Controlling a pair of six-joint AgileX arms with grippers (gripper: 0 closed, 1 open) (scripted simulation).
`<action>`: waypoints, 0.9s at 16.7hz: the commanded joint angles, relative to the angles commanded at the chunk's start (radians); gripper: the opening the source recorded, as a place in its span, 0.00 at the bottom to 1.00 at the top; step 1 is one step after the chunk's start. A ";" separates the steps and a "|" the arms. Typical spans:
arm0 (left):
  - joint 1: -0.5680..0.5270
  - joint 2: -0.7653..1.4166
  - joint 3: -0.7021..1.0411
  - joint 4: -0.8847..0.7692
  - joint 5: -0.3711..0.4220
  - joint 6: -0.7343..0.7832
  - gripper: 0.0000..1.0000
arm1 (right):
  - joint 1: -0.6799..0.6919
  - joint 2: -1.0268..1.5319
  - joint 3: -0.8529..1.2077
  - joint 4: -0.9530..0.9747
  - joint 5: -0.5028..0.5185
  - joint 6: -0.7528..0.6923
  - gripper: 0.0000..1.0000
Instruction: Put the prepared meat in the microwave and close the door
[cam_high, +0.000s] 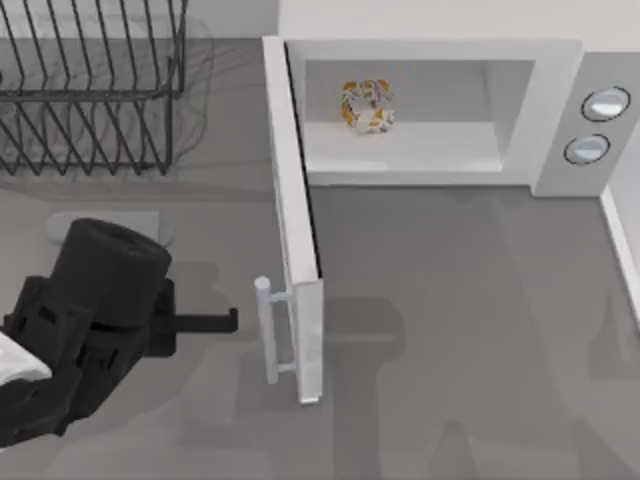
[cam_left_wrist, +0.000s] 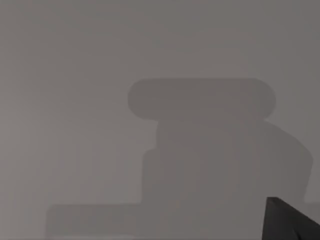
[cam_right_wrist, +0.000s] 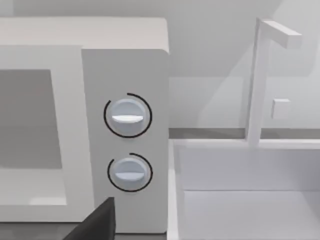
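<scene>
The prepared meat (cam_high: 367, 106) sits on the floor of the cavity of the microwave (cam_high: 430, 110), toward the cavity's left half and clear of the front lip, so the placing part looks done; what remains, by my reading, is the closing. The door (cam_high: 297, 250) stands swung wide, roughly square to the oven front, edge-on to the top view, with its bar handle (cam_high: 264, 330) on the outer face pointing toward the desk's left side. The left gripper (cam_high: 225, 319) is low over the desk (cam_high: 470, 330), just left of the handle, near it but apart from it; whether the fingers are apart or together I cannot tell, since they read as one dark bar from above. The left wrist view gives mostly a blank grey surface with the arm's shadow and a dark corner of the gripper. To close well, I judge the push should land on the door's outer face near the free edge, by the handle, and sweep toward the right along the door's arc rather than straight, keeping clear of the bar so it does not snag. A wire rack (cam_high: 90, 90) stands at the back left, away from the swing. The right wrist view looks at the two dials (cam_right_wrist: 128, 116) on the grey panel, with a dark part of that arm at the frame edge.
</scene>
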 joint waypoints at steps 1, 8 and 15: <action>-0.021 0.021 0.017 -0.005 -0.012 -0.017 0.00 | 0.000 0.000 0.000 0.000 0.000 0.000 1.00; -0.245 0.248 0.206 -0.061 -0.154 -0.215 0.00 | 0.000 0.000 0.000 0.000 0.000 0.000 1.00; -0.299 0.297 0.252 -0.074 -0.186 -0.265 0.00 | 0.000 0.000 0.000 0.000 0.000 0.000 1.00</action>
